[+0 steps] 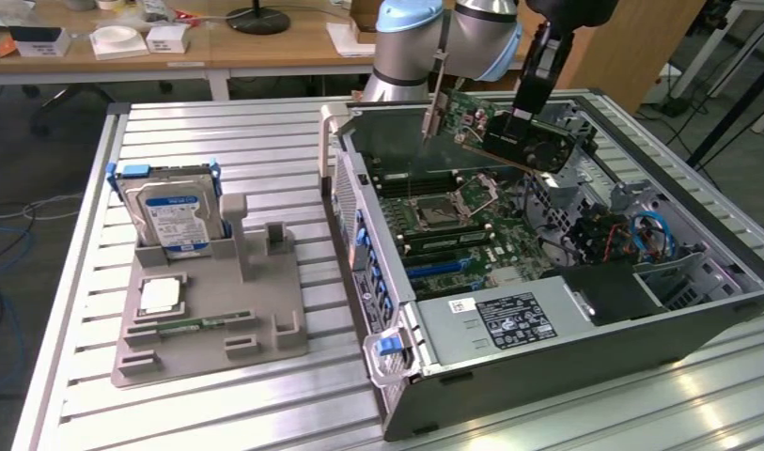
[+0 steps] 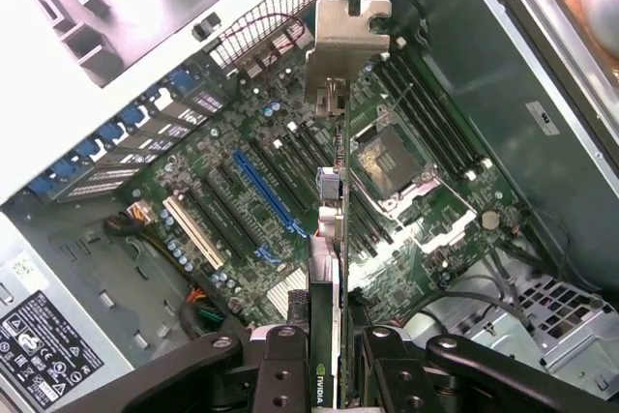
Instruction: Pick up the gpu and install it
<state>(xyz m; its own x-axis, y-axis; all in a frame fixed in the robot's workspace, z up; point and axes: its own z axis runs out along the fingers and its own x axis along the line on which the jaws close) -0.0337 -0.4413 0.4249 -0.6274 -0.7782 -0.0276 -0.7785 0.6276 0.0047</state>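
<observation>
The gpu (image 1: 522, 139) hangs tilted in the air above the open computer case (image 1: 682, 319), over the motherboard (image 1: 451, 221). Its dark face with a green edge is turned to the exterior view, and its metal bracket strip (image 1: 434, 103) points down at the exterior view's left. My gripper (image 1: 532, 111) is shut on the card's upper edge. In the wrist view the gpu (image 2: 332, 229) appears edge-on between my fingers (image 2: 285, 365), with my gripper (image 2: 334, 369) clamped on it and the bracket (image 2: 348, 36) at the far end. Beneath it lie the motherboard's expansion slots (image 2: 266, 191) and the processor socket (image 2: 387, 157).
A grey holder tray (image 1: 206, 348) stands on the slatted metal table at the exterior view's left. It carries a silver hard drive with blue rails (image 1: 168, 211) and a narrow green memory stick (image 1: 200, 326). The power supply (image 1: 507, 319) and blue cables (image 1: 651, 235) sit inside the case.
</observation>
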